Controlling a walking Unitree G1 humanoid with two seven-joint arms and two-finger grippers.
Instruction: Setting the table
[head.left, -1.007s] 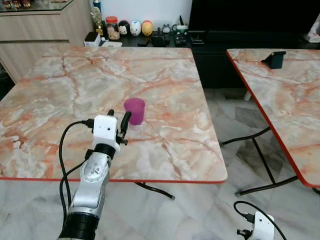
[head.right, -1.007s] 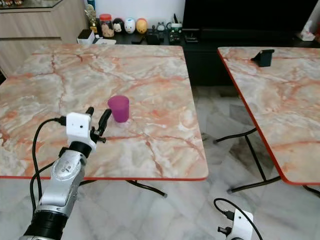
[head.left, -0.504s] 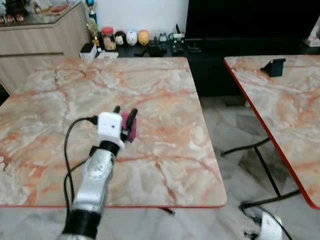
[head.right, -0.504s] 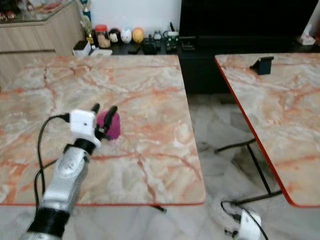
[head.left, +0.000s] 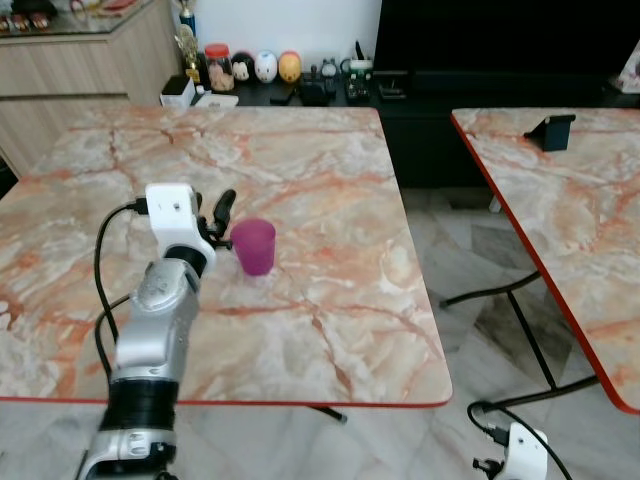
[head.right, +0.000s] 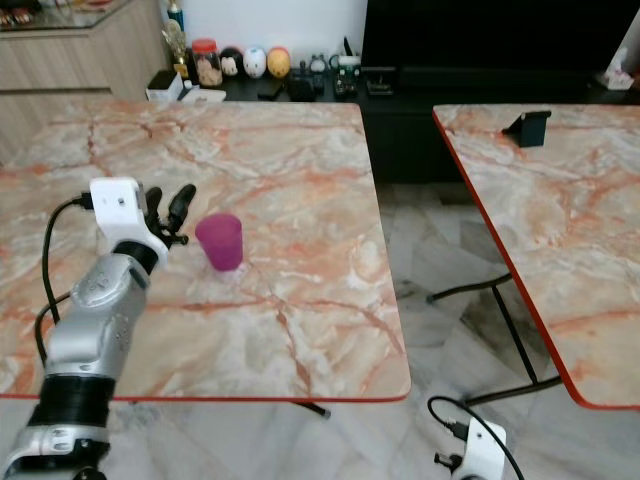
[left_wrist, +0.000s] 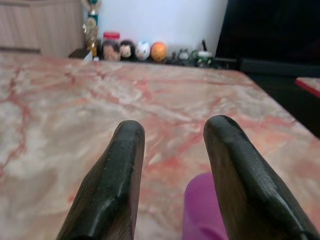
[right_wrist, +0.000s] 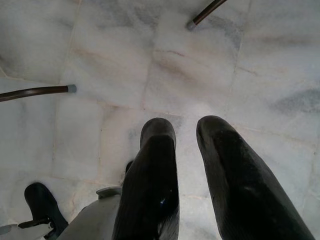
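Standing upright on the marble-patterned bench (head.left: 330, 300), a purple cup (head.left: 254, 246) sits roughly mid-surface, nearer the robot's edge than the far one. The left pincer (head.left: 215, 212) hovers just beside the cup on the robot's left, its two black fingers (left_wrist: 111, 185) spread apart with nothing between them; the cup is close to the right-hand finger but I cannot tell whether they touch (in the left wrist view the cup's purple rim (left_wrist: 202, 207) peeks up low beside that finger, off to one side of the gap). The silver left arm (head.left: 155, 330) reaches up over the bench's red-trimmed near edge, a black cable (head.left: 105, 290) looping alongside it.

The right pincer (right_wrist: 187, 135) hangs low by the robot's side over the pale marble floor (right_wrist: 150, 60), fingers slightly parted and holding nothing; thin dark bench legs (right_wrist: 35, 92) cross the floor near it.

A second marble bench (head.left: 590, 230) stands well apart to the robot's right, with a small dark phone stand (head.left: 551, 130) on its far part. Beyond the first bench, a low dark cabinet carries a row of small figurines (head.left: 265, 66) and a jar (head.left: 219, 66) against the white wall
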